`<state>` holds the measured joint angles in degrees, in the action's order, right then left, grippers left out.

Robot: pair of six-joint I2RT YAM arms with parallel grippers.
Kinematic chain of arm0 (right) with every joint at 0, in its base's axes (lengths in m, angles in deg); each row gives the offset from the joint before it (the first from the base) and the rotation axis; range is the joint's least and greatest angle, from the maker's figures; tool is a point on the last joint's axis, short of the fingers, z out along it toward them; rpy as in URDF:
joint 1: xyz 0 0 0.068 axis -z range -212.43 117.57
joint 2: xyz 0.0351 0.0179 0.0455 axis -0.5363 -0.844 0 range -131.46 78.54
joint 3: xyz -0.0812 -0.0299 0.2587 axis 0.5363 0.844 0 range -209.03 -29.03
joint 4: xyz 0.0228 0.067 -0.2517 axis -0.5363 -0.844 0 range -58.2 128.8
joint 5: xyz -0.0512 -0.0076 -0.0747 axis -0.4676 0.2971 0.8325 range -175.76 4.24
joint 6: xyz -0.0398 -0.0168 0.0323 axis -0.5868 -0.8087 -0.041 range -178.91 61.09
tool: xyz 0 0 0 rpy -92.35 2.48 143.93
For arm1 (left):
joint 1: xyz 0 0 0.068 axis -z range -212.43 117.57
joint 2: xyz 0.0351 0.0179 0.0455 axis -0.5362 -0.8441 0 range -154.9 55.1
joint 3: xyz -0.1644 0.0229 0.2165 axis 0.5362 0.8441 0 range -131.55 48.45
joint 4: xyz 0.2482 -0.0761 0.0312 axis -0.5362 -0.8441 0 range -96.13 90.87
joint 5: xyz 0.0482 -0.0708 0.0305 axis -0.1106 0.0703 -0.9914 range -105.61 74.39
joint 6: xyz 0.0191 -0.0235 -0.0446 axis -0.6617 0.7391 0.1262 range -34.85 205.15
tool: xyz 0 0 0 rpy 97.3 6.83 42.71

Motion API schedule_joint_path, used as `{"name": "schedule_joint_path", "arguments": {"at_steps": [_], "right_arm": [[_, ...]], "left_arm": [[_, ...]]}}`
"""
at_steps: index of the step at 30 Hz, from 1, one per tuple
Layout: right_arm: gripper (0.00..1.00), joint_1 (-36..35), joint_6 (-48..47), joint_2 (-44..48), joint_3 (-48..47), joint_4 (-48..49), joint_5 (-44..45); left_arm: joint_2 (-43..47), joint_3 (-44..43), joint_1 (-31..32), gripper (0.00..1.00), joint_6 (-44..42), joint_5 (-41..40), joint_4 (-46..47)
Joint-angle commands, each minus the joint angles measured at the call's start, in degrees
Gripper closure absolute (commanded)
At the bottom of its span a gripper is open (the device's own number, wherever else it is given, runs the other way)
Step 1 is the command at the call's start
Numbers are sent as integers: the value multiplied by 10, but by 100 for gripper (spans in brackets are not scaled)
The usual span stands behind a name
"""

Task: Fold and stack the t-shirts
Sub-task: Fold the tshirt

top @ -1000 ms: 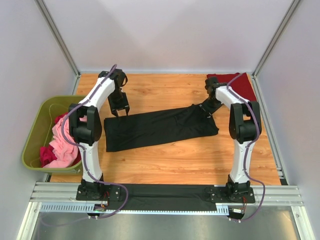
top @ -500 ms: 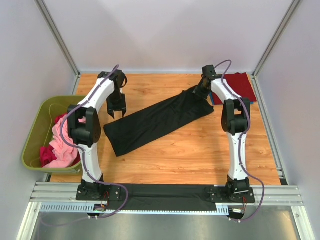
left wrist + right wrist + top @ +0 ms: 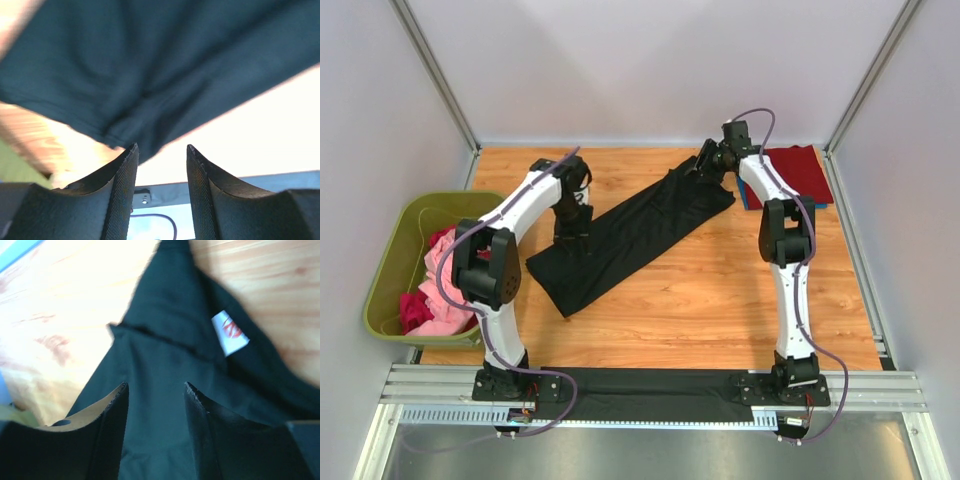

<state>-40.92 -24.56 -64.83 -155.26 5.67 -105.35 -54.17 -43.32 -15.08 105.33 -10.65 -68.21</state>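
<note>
Left tool [image 3: 162,146] part open over black t-shirt [image 3: 640,225], right tool [image 3: 155,384] likewise

Wooden table [image 3: 710,300]; pale walls [image 3: 650,70]; 2 slanting aluminium posts [image 3: 435,75]; even light.

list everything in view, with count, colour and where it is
black t-shirt: 1, black, diagonal across the table middle
neck label: 1, white, on its far end
dark red t-shirt: 1, dark red, table's far right corner
pink and magenta t-shirts: count unclear, heaped in the bin
bin: 1, olive green, left of table
table: 1, light wood
left claw: 1, black, open over the black t-shirt's near end
right claw: 1, black, open over its neck end
</note>
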Motion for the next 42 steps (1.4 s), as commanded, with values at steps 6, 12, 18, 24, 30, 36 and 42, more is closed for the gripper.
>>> {"name": "schedule_joint_path", "arguments": {"at_steps": [6, 12, 18, 24, 30, 36, 42], "right_arm": [[49, 12, -39, 157, 99, 18, 17], [49, 35, -32, 216, 244, 45, 33], [55, 66, -12, 204, 278, 37, 53], [56, 78, -24, 185, 284, 52, 78], [59, 100, -26, 147, 276, 54, 70], [61, 102, -31, 124, 268, 59, 64], [96, 110, -39, 98, 217, 48, 76]], "left_arm": [[80, 111, 93, 54, -5, 80, 63], [86, 191, 94, 56, -2, 61, 98], [53, 215, 94, 60, 19, 44, 114], [34, 233, 94, 62, 41, 52, 127], [18, 239, 94, 63, 60, 60, 131], [15, 242, 95, 63, 84, 80, 135], [39, 237, 102, 63, 123, 124, 128]]}}
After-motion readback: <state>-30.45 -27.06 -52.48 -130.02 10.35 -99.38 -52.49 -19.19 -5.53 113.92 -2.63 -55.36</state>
